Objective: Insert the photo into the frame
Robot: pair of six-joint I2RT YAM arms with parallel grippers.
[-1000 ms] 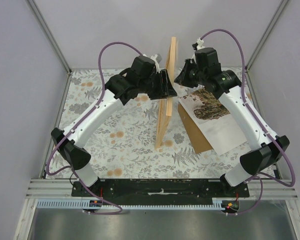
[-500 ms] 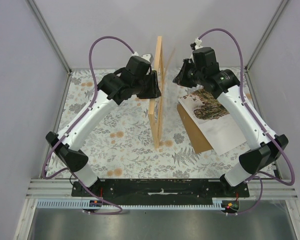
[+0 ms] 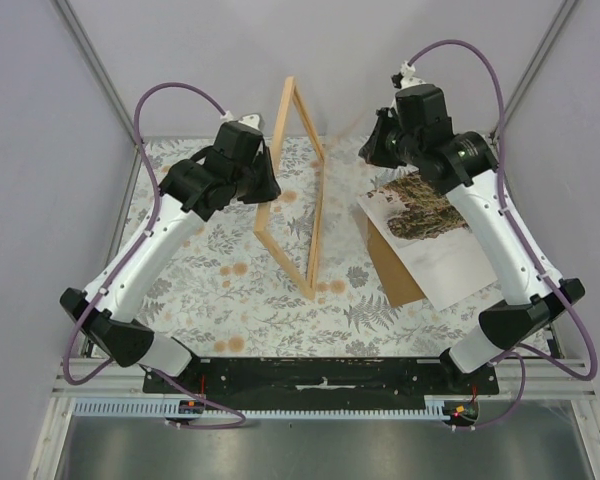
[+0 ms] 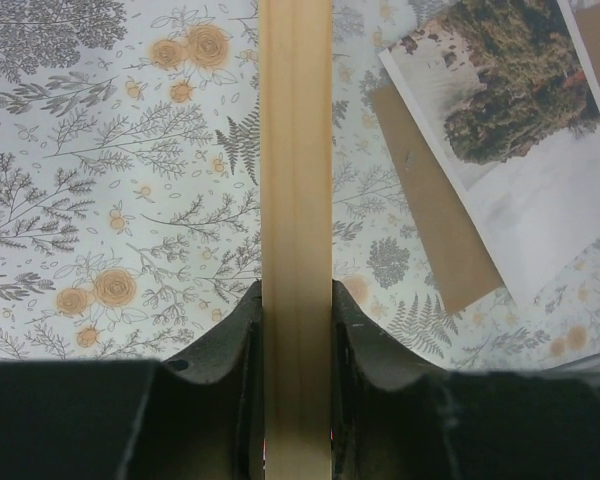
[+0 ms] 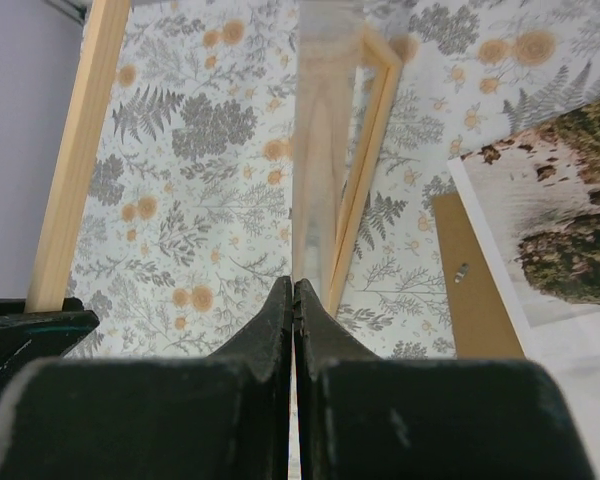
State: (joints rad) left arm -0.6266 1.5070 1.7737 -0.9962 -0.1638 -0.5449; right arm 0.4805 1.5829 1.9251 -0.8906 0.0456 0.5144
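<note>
Frame point(image 4: 296, 150), clamped in our left claw point(image 4: 296, 300), has swung toward ten o'clock, away from our right claw point(image 5: 293, 285), pinched closed on what seems a clear pane point(image 5: 325, 150), leaving the photo point(image 3: 420, 215) flat on the table point(image 3: 230, 290) at three o'clock, still unframed.

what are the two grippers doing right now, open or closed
Left gripper: closed on a rail of the wooden frame.
Right gripper: closed, apparently pinching the edge of a thin clear sheet.

1 frame point(image 4: 297, 150), 1 photo point(image 3: 430, 225), 1 backing brd point(image 3: 385, 262), 1 clear pane point(image 5: 320, 150), L end effector point(image 4: 297, 330), R end effector point(image 5: 293, 300).
</note>
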